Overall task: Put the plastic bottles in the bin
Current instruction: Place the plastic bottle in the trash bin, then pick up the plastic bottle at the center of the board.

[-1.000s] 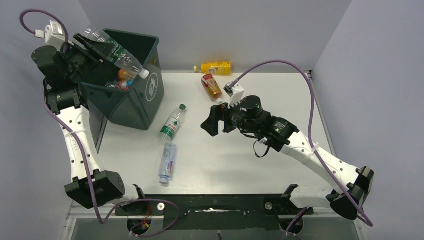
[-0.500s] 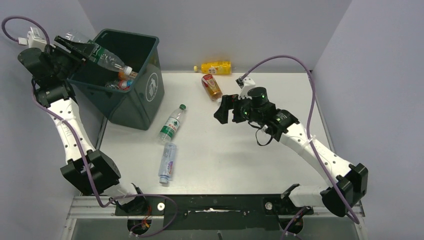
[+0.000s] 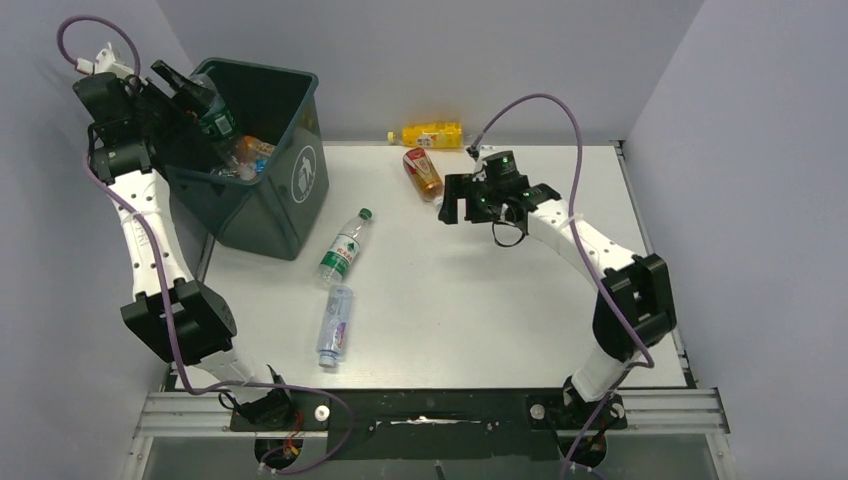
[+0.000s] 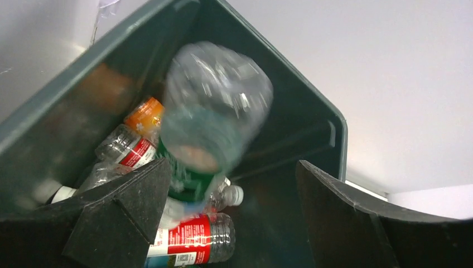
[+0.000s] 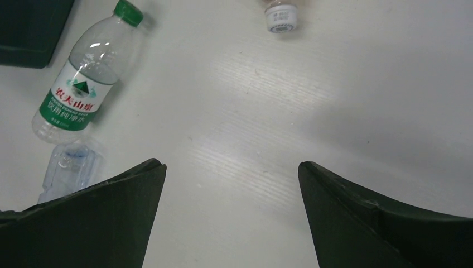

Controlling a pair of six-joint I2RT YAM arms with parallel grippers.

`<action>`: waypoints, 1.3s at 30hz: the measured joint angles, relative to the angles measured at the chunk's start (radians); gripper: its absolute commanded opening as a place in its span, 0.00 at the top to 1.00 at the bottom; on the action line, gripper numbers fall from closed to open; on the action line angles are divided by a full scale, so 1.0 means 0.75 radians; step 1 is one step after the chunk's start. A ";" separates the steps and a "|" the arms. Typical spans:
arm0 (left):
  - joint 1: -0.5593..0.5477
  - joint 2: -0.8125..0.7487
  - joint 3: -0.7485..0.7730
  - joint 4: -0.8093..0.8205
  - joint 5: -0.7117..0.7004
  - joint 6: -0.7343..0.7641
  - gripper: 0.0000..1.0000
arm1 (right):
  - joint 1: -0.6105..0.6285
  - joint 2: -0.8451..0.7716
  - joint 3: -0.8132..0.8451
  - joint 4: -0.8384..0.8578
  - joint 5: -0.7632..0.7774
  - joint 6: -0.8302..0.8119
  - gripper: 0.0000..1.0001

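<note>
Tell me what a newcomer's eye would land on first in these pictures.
The dark green bin at the table's far left, with bottles piled inside, and a blurred clear green-labelled bottle above that pile between the left jaws, which stand apart. Next, four more lie on the white table: green-capped bottle, blue-labelled bottle, amber bottle, yellow bottle.

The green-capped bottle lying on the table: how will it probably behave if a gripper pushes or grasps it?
The green-capped bottle lies on its side, so a push across its body would likely make it roll. It looks clear with no liquid line, so it is probably light and may skid. Its thin plastic may dent when squeezed.
</note>
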 measured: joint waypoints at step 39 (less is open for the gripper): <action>-0.702 -0.322 -0.188 -0.246 -0.438 0.249 0.15 | -0.140 0.954 0.728 0.105 -0.178 -0.181 0.39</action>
